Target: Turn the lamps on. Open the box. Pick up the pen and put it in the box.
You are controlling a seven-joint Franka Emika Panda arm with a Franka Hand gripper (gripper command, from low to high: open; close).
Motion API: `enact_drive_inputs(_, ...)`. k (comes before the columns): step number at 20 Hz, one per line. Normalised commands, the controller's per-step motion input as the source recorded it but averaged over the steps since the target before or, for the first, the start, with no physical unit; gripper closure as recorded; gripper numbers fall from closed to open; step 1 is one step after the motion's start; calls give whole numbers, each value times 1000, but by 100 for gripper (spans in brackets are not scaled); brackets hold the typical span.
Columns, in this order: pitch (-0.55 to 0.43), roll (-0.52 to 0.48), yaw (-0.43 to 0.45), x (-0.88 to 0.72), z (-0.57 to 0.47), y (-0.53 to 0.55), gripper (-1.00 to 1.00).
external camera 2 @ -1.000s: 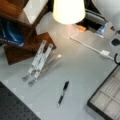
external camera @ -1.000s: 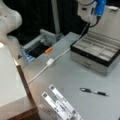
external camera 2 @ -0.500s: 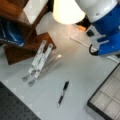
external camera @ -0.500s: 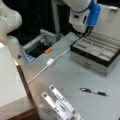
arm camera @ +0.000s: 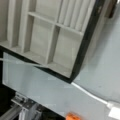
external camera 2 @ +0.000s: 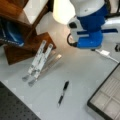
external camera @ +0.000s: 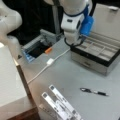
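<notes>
1. The box [external camera: 100,53] stands open in both front views, its lid raised and the pale compartments bare; the wrist view looks down on one corner [arm camera: 72,75]
2. The arm's white and blue wrist hangs over that corner of the box nearest the white cable [external camera: 50,62]
3. The gripper sits under the wrist, hidden; whether it is spread or clenched cannot be told, and nothing shows in its hold
4. The pen [external camera: 93,91] lies flat on the grey table [external camera: 65,80], in front of the box and well apart from it, also seen at [external camera 2: 63,93]
</notes>
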Motion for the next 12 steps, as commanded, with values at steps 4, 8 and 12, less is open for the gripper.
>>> enact_drive_inputs(4,-64,-371,-20,260,-102,-267,-100)
enact_drive_inputs(8,-86,-308,-49,306,-235,-332,-100)
enact_drive_inputs(12,-68,-261,-48,340,-313,-263,-100)
